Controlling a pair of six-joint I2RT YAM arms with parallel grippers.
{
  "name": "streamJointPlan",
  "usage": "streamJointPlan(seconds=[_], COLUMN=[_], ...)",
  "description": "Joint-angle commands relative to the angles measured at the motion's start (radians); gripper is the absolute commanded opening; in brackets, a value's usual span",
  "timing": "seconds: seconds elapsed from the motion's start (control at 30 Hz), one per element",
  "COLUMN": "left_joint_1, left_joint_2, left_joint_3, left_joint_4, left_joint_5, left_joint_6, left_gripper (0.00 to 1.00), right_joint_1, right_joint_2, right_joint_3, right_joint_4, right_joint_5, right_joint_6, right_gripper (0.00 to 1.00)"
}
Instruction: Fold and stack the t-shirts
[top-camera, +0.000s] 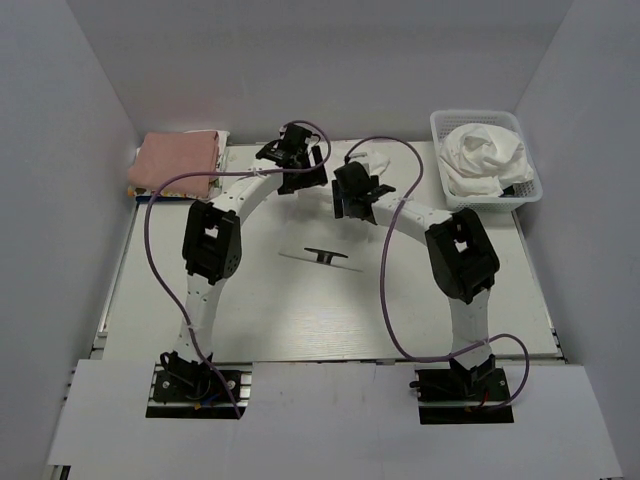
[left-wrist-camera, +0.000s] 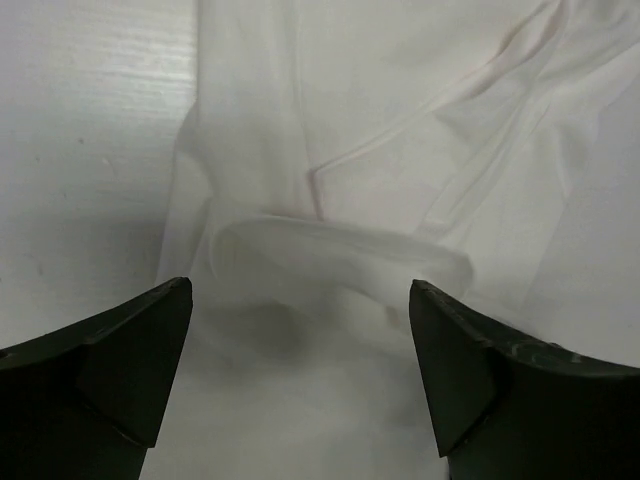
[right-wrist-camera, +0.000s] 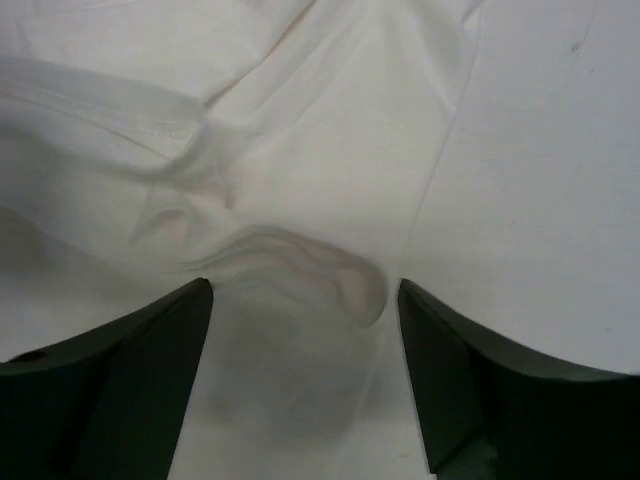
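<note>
Left gripper (left-wrist-camera: 300, 300): jaws spread, empty; shirt (left-wrist-camera: 400, 150) lies flat right below, a raised fold running left-right just beyond the tips. Right gripper (right-wrist-camera: 305, 295): jaws spread astride a small ridge of the same shirt, not pinching. Shirt sits far centre on the table (top-camera: 300, 320), equally near both; long axis cannot be told. Other shirts (top-camera: 485, 150) in basket (top-camera: 438, 140), far right.

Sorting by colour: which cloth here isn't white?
The folded pink cloth at the far left corner; the crumpled shirt in the basket and the other shirt under the left tool are white.
</note>
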Motion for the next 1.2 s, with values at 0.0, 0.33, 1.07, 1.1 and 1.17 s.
streamJointPlan(seconds=[0.0, 0.33, 1.07, 1.1, 1.17], left_joint_1=[0.025, 0.044, 0.044, 0.044, 0.055], left_joint_2=[-0.014, -0.368, -0.416, -0.407, -0.397], left_joint_3=[0.115, -0.458, -0.718, -0.709, -0.709], left_joint_4=[-0.057, 0.023, 0.076, 0.088, 0.110], left_joint_5=[0.005, -0.018, 0.034, 0.034, 0.068], left_joint_6=[0.042, -0.026, -0.089, -0.089, -0.089], left_gripper=[1.00, 1.00, 0.91, 0.90, 0.87], right_joint_1=[-0.018, 0.005, -0.121, -0.124, -0.124], right_joint_2=[-0.015, -0.184, 0.005, -0.093, -0.254], right_joint_3=[0.078, -0.169, 0.083, 0.013, -0.225], right_joint_4=[-0.021, 0.172, 0.216, 0.285, 0.338], right_joint_5=[0.002, -0.399, -0.529, -0.533, -0.552], right_joint_6=[-0.025, -0.037, -0.075, -0.071, -0.062], right_gripper=[0.86, 0.90, 0.90, 0.90, 0.90])
